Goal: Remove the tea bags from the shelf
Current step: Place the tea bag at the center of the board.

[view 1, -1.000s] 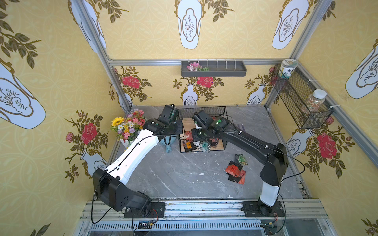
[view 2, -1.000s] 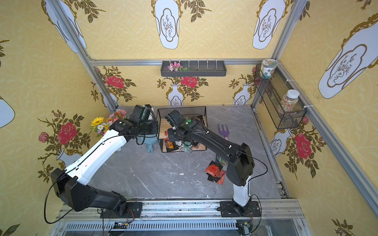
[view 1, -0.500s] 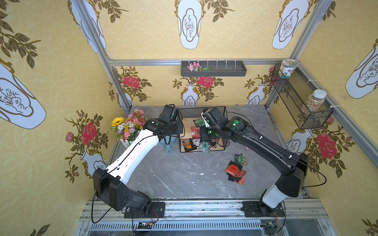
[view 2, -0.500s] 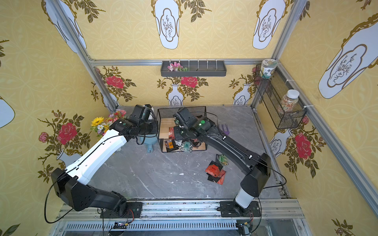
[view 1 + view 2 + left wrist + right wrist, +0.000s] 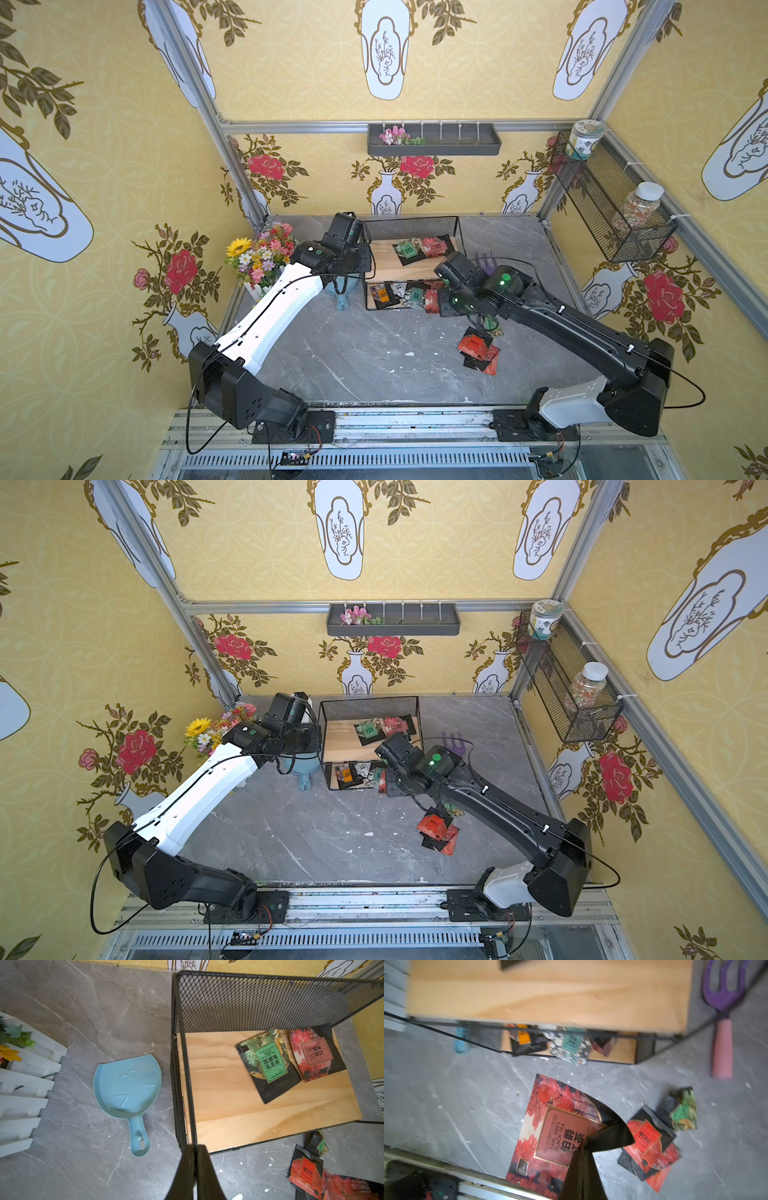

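Tea bag (image 5: 550,1136), red, hanging pinched in right gripper (image 5: 584,1147), arm stretching to shelf (image 5: 270,1001) front; left gripper (image 5: 194,1151) clamping shelf corner wire, both grips showing only in wrist views.

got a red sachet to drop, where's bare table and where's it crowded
Bare: the grey marble tabletop in front of the two-tier black wire shelf, between the light blue plastic scoop and the pile of red and black foil sachets; also the upper wooden board's half nearer the scoop. Crowded: the lower wooden board and that pile.
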### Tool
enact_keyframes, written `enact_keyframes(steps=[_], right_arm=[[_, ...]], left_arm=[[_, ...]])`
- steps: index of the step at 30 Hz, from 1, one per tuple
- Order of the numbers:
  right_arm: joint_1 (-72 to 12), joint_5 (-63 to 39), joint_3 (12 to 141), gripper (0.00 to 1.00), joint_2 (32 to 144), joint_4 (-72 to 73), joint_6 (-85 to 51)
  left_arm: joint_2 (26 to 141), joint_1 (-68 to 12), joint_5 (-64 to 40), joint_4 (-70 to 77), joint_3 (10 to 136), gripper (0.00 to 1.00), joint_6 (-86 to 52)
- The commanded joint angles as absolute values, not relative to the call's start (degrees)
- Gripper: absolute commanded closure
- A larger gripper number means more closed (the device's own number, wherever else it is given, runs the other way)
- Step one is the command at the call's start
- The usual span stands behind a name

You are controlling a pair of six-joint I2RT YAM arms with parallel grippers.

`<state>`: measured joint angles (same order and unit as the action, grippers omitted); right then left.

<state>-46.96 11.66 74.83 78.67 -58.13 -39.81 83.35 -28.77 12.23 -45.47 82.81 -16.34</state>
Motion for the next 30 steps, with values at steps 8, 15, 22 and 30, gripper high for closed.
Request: enact_keyframes(steps=[8,15,22,30], right_arm=[[-38.97,12.68,58.36,1.00,73.58,-60.73,-56.38],[-32.65,9.04,51.45,1.00,74.43,-55.51,-56.29],[-31.12,10.43,46.50,1.00,75.05,-51.69,-56.64],[-31.02,12.07,46.58,0.75,75.32,-53.80,-57.13]], left_arm=[[83.50,-28.74,11.95,-46.75,82.39,1.00,-15.12],[83.76,-28.75,11.78,-46.76,82.61,1.00,-15.12],[83.90,-28.76,11.78,-46.78,83.04,1.00,-14.85],[84.05,-28.74,11.73,-46.81,83.19,1.00,-14.77]])
